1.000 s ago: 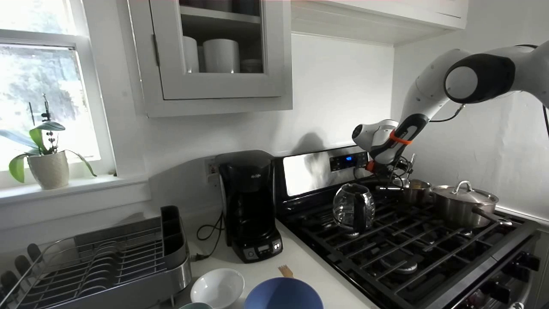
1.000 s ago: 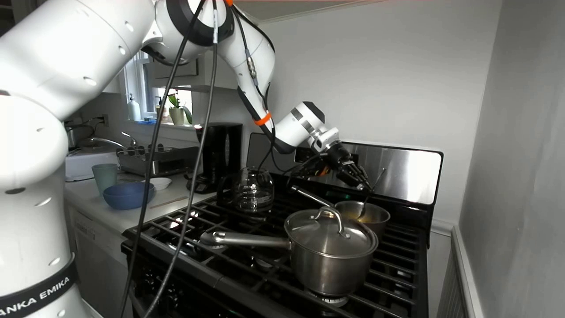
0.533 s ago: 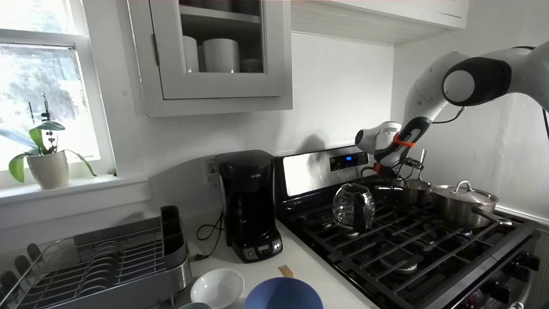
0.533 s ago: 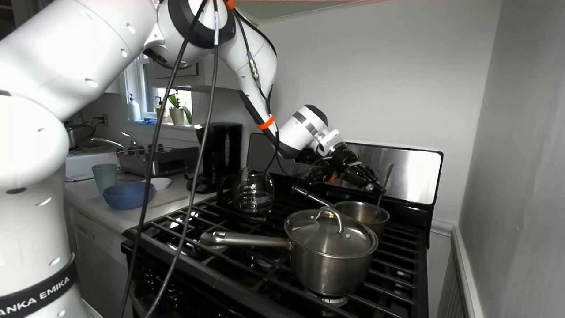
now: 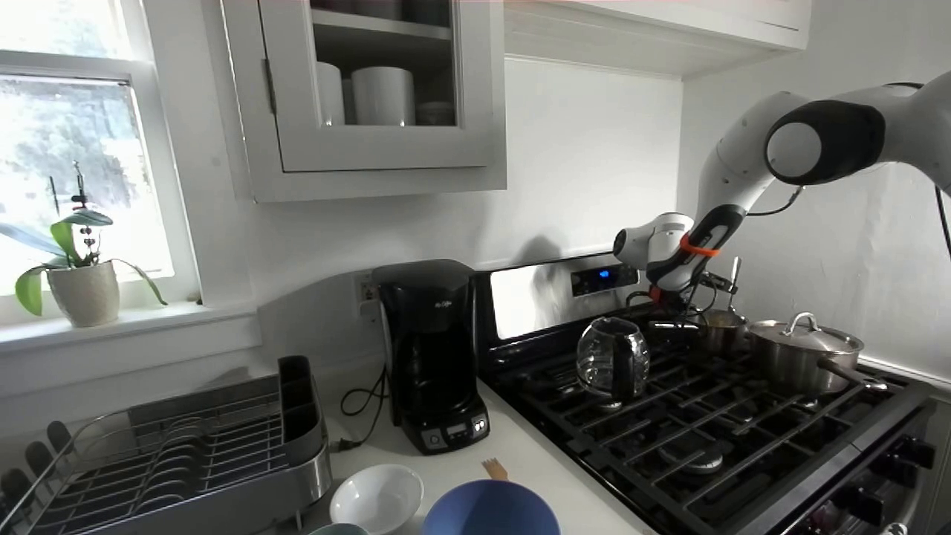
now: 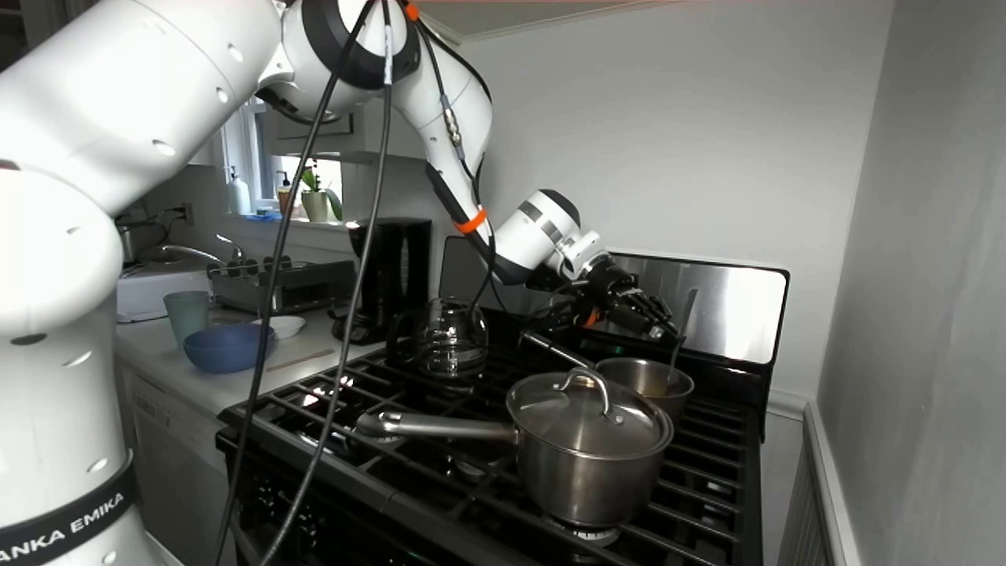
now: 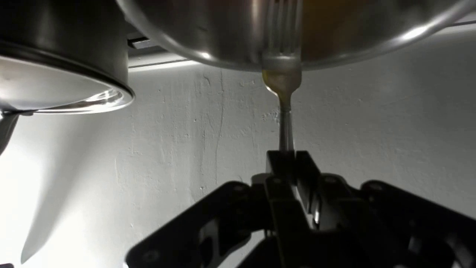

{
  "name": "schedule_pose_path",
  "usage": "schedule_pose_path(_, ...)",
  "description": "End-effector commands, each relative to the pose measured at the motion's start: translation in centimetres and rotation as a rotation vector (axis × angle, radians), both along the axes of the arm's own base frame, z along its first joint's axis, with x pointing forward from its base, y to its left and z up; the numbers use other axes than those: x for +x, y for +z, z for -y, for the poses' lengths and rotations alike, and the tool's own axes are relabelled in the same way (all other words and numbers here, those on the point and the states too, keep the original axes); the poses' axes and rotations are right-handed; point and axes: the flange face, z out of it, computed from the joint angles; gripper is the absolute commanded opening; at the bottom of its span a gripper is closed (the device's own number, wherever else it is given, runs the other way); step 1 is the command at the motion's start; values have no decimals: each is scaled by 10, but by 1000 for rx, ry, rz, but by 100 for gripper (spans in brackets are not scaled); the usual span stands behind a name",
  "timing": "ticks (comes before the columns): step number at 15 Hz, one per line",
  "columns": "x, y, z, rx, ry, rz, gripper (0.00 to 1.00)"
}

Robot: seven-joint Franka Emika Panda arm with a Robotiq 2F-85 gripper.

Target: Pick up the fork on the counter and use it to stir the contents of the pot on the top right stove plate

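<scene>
Pincer (image 7: pixel 293 158) grips a metal fork (image 7: pixel 283 80) by its handle. In an exterior view the gas stove (image 5: pixel 732 435) spreads across four o'clock, with the pale counter (image 5: pixel 572 496) at its eight o'clock. On the stove stands a lidded pot (image 6: pixel 589 472); between one and two o'clock from it, in an exterior view, sits the smaller, uncovered pot (image 6: pixel 677 406). Inside that pot's rim reach the fork's tines, toward twelve o'clock in the wrist view, though whether they touch the contents (image 6: pixel 654 389) is hard to tell.

Fork (image 7: pixel 282 79), pot (image 7: pixel 223 29) cut off — wrist view (top edge); contents (image 6: pixel 654 388) hard to tell in exterior view.
</scene>
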Motion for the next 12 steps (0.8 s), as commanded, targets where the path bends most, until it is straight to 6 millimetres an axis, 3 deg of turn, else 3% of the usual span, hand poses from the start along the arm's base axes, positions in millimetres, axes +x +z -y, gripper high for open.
schedule_pose_path(1,10,7,-13,-24,44,108,3)
schedule_pose_path(5,14,-3,-15,-63,36,125,3)
schedule_pose_path(12,2,-12,-21,-5,58,-48,3)
